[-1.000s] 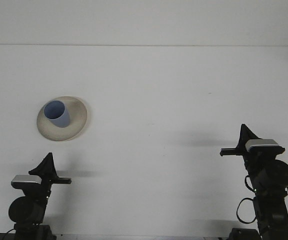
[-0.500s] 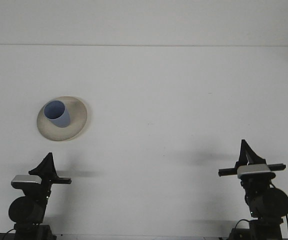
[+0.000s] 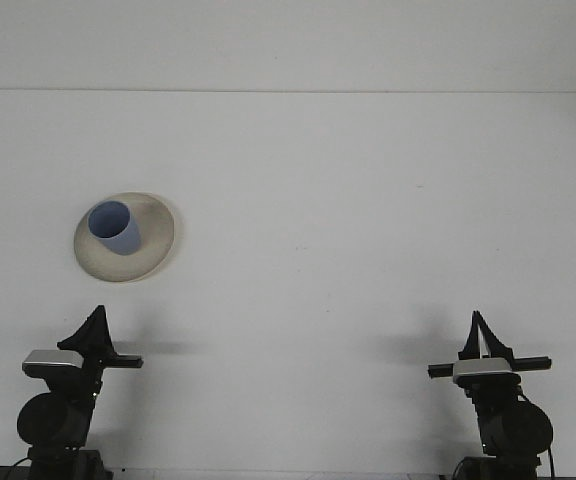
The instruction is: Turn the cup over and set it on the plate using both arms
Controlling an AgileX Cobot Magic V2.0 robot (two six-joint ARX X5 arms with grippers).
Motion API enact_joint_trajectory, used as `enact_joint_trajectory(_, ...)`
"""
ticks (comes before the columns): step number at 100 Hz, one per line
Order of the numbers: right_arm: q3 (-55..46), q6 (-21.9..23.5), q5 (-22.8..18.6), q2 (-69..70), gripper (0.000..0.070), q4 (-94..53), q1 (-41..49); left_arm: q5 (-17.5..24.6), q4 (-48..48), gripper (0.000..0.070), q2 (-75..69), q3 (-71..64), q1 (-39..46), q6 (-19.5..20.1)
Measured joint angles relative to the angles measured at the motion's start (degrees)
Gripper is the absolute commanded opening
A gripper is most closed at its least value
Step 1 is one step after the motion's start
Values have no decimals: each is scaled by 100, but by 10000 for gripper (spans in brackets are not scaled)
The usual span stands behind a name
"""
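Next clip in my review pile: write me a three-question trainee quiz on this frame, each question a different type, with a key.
1. True or false: the blue cup stands on the plate with its opening facing up.
2. Multiple choice: which gripper is nearer the plate? A) left gripper B) right gripper C) both equally near
3. Fill in the blank: neither gripper touches the cup; both sit at the ______ edge of the table.

Key
1. True. The open rim is visible from above.
2. A. The plate lies on the left side, beyond the left gripper.
3. Near, close to the camera.
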Motion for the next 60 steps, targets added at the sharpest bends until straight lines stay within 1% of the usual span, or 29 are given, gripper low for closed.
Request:
enact_joint_trajectory(11,0,-33,120,-4,0,81,-9,0,2,13,0,0,0,0)
enact_joint_trajectory(60,0,-48,122,-4,0,81,-9,0,4,13,0,2,0,0)
